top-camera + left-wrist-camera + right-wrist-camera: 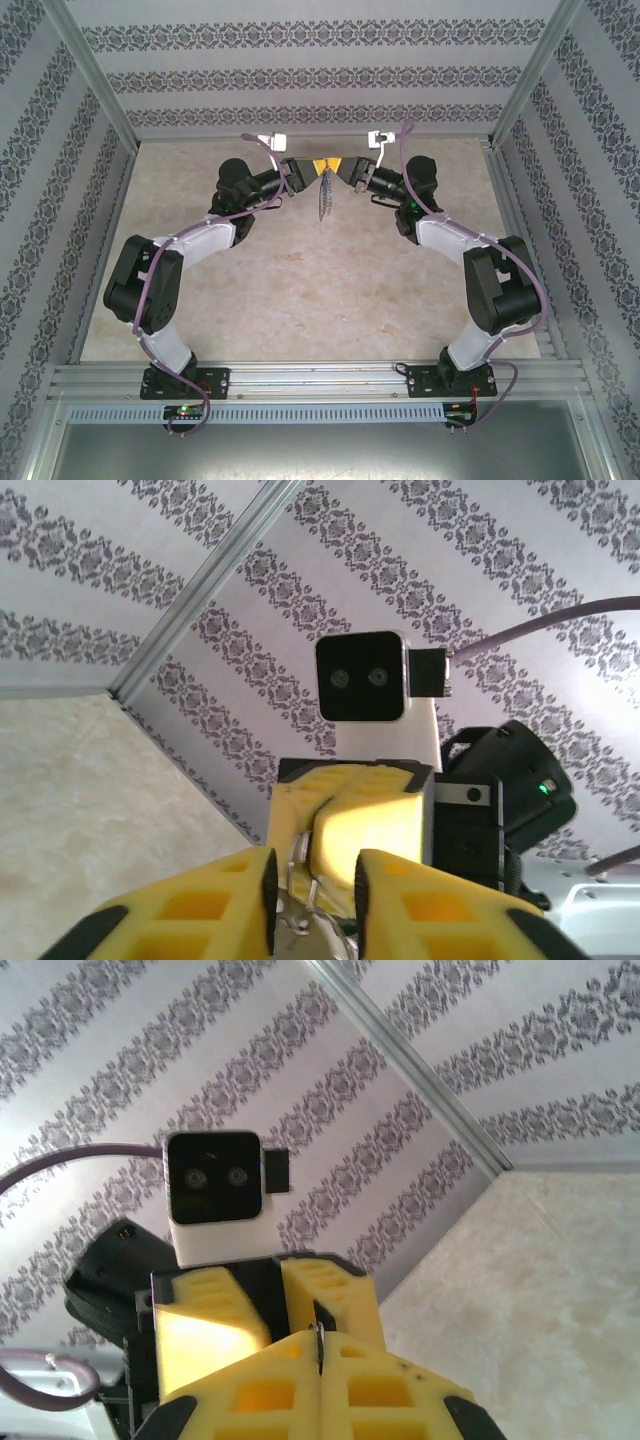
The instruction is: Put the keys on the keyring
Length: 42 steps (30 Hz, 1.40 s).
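The keyring (310,888), chain (325,200) hung below, is clamped by the right gripper; the left gripper, opening directly opposite, holds nothing.

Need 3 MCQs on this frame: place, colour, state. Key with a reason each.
1. The left gripper and right gripper meet: A) by the arm bases B) at the left wall C) over the far middle of the table.
2. Right fingers' colour: A) yellow B) blue C) white.
3. Right fingers are: A) wide apart B) shut on a thin metal piece C) resting on the table.
Key: 1C, tip to tip near the back wall in the top view; 2A, yellow in the right wrist view; 3B, pressed together with metal in the seam.
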{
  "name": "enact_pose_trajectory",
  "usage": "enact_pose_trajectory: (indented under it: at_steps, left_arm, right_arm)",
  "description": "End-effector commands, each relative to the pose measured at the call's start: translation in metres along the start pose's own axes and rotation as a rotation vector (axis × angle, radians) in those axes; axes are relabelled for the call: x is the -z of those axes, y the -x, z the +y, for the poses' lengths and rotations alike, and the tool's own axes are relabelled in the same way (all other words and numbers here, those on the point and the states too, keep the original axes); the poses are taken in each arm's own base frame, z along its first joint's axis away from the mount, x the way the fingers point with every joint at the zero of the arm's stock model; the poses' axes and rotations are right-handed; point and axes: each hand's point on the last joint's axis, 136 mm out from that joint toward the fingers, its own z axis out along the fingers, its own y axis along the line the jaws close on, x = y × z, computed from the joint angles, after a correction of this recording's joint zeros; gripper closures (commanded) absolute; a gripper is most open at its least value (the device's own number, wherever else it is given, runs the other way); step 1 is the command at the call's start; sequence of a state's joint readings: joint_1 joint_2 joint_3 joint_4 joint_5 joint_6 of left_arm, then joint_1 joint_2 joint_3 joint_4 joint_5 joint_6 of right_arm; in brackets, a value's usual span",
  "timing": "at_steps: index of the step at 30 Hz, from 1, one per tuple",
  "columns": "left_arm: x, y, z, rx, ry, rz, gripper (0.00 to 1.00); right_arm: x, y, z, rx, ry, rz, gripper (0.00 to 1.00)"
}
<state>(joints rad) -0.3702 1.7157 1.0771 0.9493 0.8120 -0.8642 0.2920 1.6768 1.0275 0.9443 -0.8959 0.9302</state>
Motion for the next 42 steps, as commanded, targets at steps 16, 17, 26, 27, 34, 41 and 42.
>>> enact_pose_trajectory:
  at_steps: [16,17,26,27,34,41,42]
  left_arm:
    - [0.018,0.012,-0.005,-0.111,0.001,0.214,0.52]
    - [0.017,0.011,-0.004,-0.106,-0.004,0.223,0.52]
    - [0.005,-0.005,-0.001,-0.057,-0.051,0.282,0.55]
    - [0.003,-0.008,-0.002,-0.053,-0.055,0.289,0.56]
    - [-0.006,-0.024,-0.001,-0.031,-0.072,0.324,0.58]
    - [-0.012,-0.035,0.0,-0.017,-0.084,0.346,0.6]
    - [-0.013,-0.036,0.0,-0.016,-0.084,0.348,0.6]
  right_arm:
    - [0.025,-0.016,-0.009,0.135,-0.003,0.458,1.0]
    - [0.025,-0.017,-0.01,0.133,-0.008,0.459,1.0]
    - [0.021,-0.028,-0.008,0.14,-0.008,0.471,1.0]
    - [0.02,-0.029,-0.008,0.143,-0.007,0.472,1.0]
    - [0.016,-0.03,-0.006,0.149,0.0,0.471,1.0]
    - [0.015,-0.027,-0.005,0.153,0.0,0.463,1.0]
    - [0.015,-0.027,-0.005,0.155,0.0,0.462,1.0]
